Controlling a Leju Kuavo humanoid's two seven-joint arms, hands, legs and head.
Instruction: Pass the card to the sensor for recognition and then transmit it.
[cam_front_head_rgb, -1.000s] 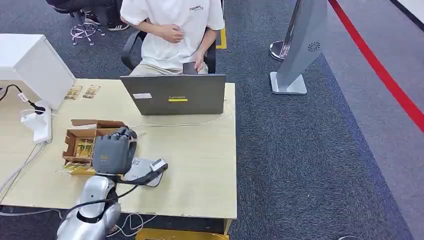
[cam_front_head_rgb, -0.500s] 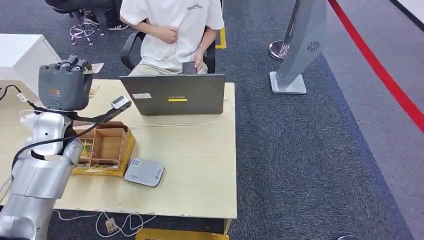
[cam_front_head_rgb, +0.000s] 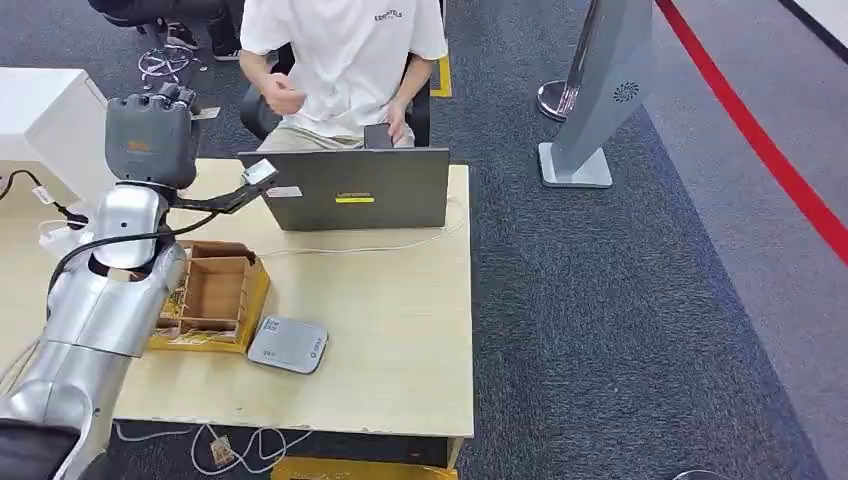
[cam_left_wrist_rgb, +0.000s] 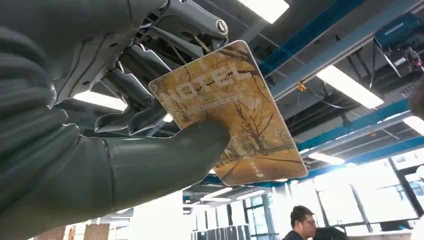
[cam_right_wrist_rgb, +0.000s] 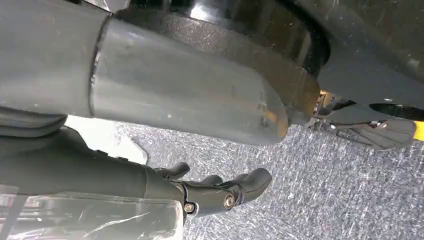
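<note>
**Kim:** Card handling first: where is it sitting?

**Ravi:** The left robot hand is holding it up high, over the desk's far left corner, at about ten o'clock from the laptop. In the left wrist view the thick thumb is pressing on one face near a long edge, and the dark fingers are backing the other face. Most of the card is sticking out free.

**Kim:** How is it likely to behave?

**Ravi:** It is looking thin, flat and stiff, so probably very light, with a glossy printed face that could slide under a loose pinch. The free end is the sensible place for a receiver to take hold.

**Kim:** And the sensor?

**Ravi:** The grey sensor pad is lying flat on the desk at about three o'clock from the cardboard box, just beside it and well below the raised card.

**Kim:** Who is receiving?

**Ravi:** A person in a white shirt is sitting behind the laptop, at roughly two o'clock from the card, one hand raised.

**Kim:** The other arm?

**Ravi:** The right robot hand is hanging over grey carpet, fingers loosely curled and carrying nothing that can be seen.
</note>
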